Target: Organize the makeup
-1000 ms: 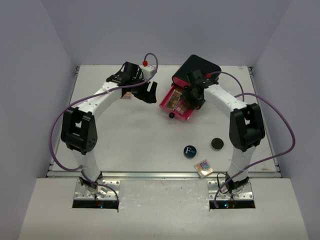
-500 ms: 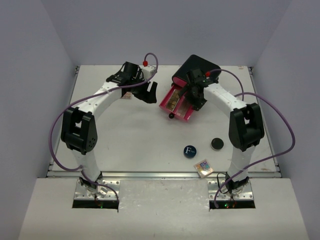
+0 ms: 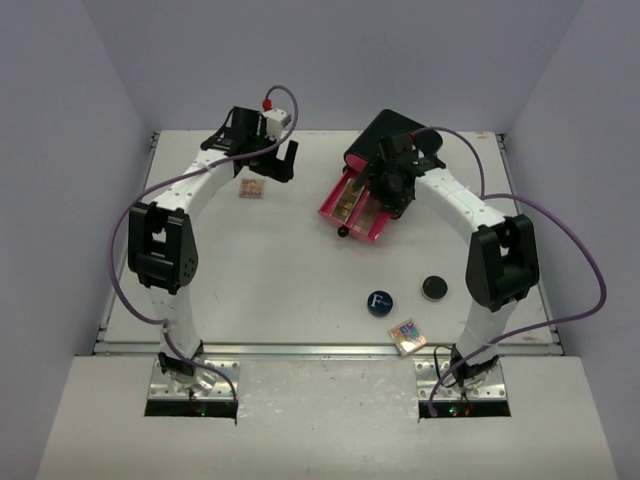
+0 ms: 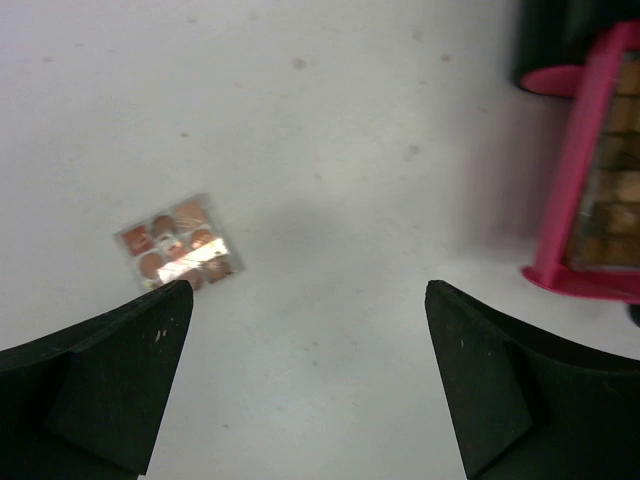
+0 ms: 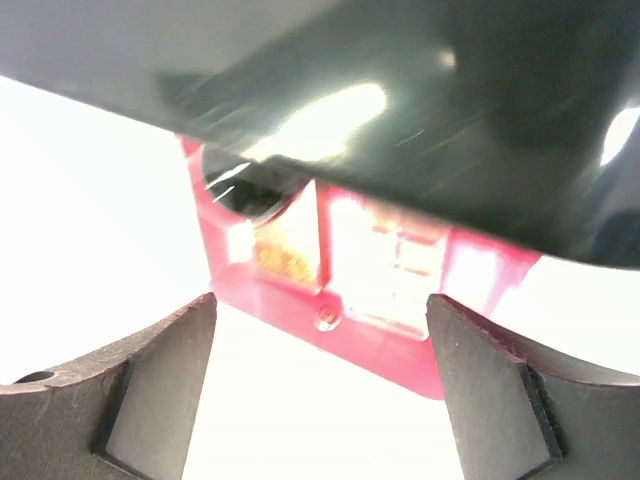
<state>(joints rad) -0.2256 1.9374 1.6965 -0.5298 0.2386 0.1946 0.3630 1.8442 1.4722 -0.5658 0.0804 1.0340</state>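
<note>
A small brown palette (image 3: 252,189) lies on the table at the back left; it also shows in the left wrist view (image 4: 180,255). My left gripper (image 3: 285,160) hovers open and empty just behind and to the right of it (image 4: 308,300). My right gripper (image 3: 390,192) is open and empty above the open pink drawer (image 3: 352,210) of the black box (image 3: 395,135); the drawer (image 5: 380,310) shows between my fingers. Brown palettes (image 4: 610,190) lie in the drawer. A blue compact with an "F" (image 3: 379,301), a black compact (image 3: 433,288) and a multicoloured palette (image 3: 408,335) lie at the front right. No pencils are in view.
The black box stands at the back, right of centre, its drawer pulled out toward the front left with a dark knob (image 3: 343,231) on its front. Grey walls enclose the table (image 3: 250,280) on three sides.
My left gripper has moved back and to the left, uncovering the small brown palette. My right gripper has shifted slightly back toward the black box, staying over the drawer.
</note>
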